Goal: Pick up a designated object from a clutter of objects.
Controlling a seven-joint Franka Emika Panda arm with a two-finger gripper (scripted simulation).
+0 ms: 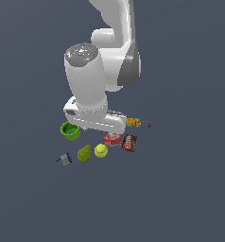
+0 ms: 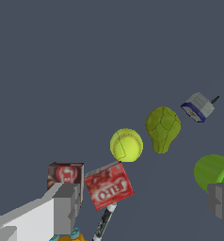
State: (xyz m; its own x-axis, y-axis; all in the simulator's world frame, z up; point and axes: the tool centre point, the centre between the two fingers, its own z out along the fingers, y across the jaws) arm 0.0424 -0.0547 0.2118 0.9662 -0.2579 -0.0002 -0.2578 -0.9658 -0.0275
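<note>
The olive-green pear (image 1: 84,153) lies on the grey floor between the yellow-green ball (image 1: 101,151) and the small grey-blue piece (image 1: 65,159). In the wrist view the pear (image 2: 163,128) lies beyond my fingers, with the ball (image 2: 126,145) beside it. My gripper (image 2: 143,207) is open and empty, one finger (image 2: 64,207) over the red packets and the other by the green cup (image 2: 213,172). In the exterior view my hand (image 1: 93,118) hovers above the clutter, behind the pear, and its fingers are hidden.
The green cup (image 1: 70,131) stands toward the exterior view's left. Two red packets (image 1: 112,139) (image 1: 129,142) lie beside the ball. An orange and light-blue piece (image 1: 135,123) lies behind them. The grey-blue piece (image 2: 197,107) sits past the pear.
</note>
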